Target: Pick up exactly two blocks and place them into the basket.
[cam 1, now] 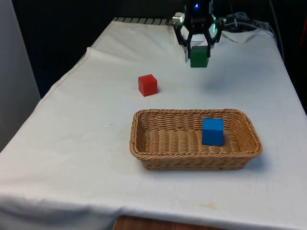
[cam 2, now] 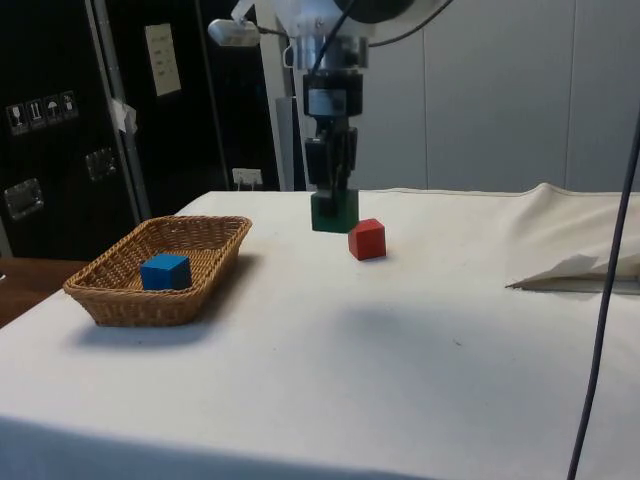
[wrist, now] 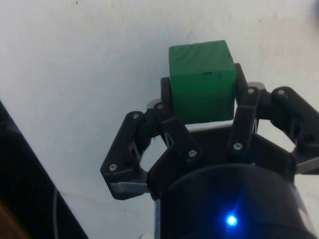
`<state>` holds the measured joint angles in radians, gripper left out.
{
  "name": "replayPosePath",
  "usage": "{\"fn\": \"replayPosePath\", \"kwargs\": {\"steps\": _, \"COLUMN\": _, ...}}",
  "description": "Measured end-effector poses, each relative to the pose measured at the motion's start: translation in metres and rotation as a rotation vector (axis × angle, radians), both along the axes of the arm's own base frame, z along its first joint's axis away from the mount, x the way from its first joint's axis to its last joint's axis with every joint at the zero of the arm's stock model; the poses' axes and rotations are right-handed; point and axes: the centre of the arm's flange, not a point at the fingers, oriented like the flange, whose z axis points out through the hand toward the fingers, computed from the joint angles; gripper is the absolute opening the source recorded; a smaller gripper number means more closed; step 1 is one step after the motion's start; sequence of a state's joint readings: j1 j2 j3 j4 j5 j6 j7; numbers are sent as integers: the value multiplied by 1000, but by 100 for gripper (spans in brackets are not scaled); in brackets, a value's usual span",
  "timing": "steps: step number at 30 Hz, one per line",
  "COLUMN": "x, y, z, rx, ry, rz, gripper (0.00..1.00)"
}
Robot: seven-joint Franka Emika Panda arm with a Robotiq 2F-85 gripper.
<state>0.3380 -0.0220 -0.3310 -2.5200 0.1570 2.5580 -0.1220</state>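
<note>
My gripper (cam 1: 198,51) hangs above the far part of the table, shut on a green block (cam 1: 199,56). That green block (cam 2: 334,211) is lifted off the cloth, its shadow lying below it. Between the two black fingers (wrist: 245,110) the green block (wrist: 202,79) sits squarely. A red block (cam 1: 147,85) rests on the cloth towards the front view's left of the gripper, and the same red block (cam 2: 367,239) lies just past the held block in the side view. The wicker basket (cam 1: 144,125) stands nearer the front edge with a blue block (cam 1: 212,131) inside it.
The basket (cam 2: 215,235) and its blue block (cam 2: 165,271) sit near the table's end in the side view. Folded cloth (cam 2: 570,272) bunches up by the robot's base. Cables (cam 1: 244,21) lie at the far edge.
</note>
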Motion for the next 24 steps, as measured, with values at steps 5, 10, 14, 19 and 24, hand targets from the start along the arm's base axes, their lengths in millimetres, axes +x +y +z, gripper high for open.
{"fn": "replayPosePath", "kwargs": {"steps": 5, "x": 15, "y": 0, "z": -2, "rx": -12, "ry": 1, "rz": 3, "gripper": 3}}
{"fn": "replayPosePath", "kwargs": {"steps": 10, "x": 33, "y": 1, "z": -2, "rx": -23, "ry": 6, "rz": 8, "gripper": 3}}
{"fn": "replayPosePath", "kwargs": {"steps": 14, "x": 47, "y": 2, "z": -2, "rx": -32, "ry": 4, "rz": 10, "gripper": 3}}
{"fn": "replayPosePath", "kwargs": {"steps": 19, "x": 69, "y": 0, "z": 6, "rx": -39, "ry": 0, "rz": 10, "gripper": 3}}
{"fn": "replayPosePath", "kwargs": {"steps": 24, "x": 81, "y": -1, "z": 18, "rx": -37, "ry": 7, "rz": 15, "gripper": 3}}
